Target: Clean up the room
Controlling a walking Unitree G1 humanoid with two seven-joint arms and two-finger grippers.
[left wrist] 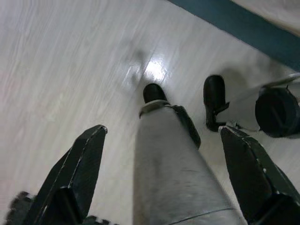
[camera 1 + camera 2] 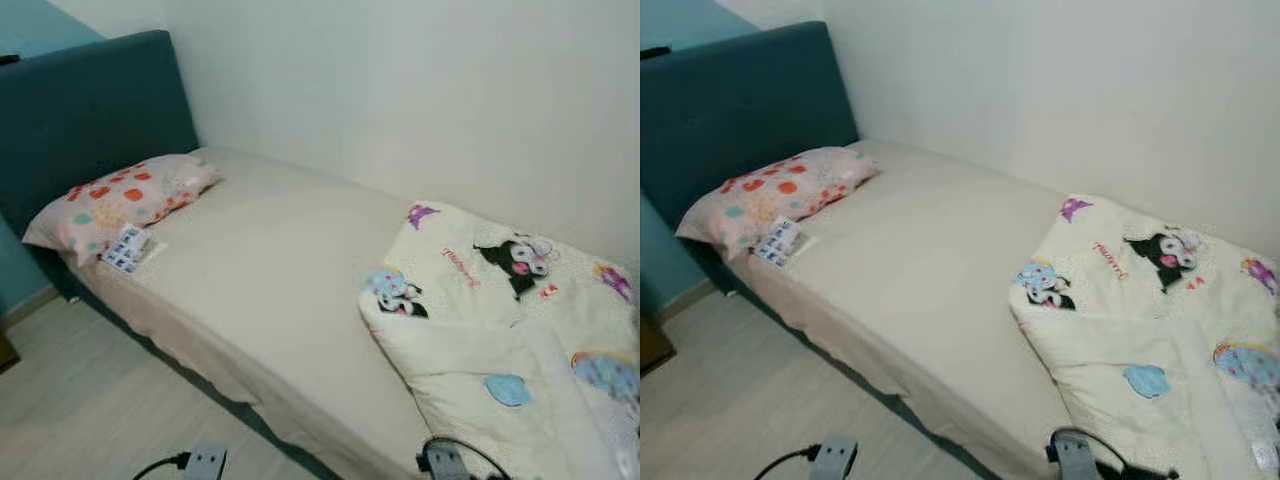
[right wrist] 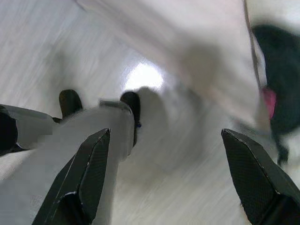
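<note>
We judge the bunched quilt (image 2: 500, 330) on the bed (image 2: 270, 270) soft, light; pinch a corner. Both claws (image 1: 161, 178) (image 3: 161, 178) hang wide, empty.

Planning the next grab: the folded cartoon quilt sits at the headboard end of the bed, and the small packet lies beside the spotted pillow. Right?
Not quite. The quilt is at the other end of the bed, away from the headboard, as the left eye view shows. The packet does lie beside the pillow.

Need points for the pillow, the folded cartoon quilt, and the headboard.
pillow (image 2: 125, 200), left eye view, middle of its spotted top.
folded cartoon quilt (image 2: 480, 300), left eye view, upper face.
headboard (image 2: 90, 110), left eye view, teal front panel.
</note>
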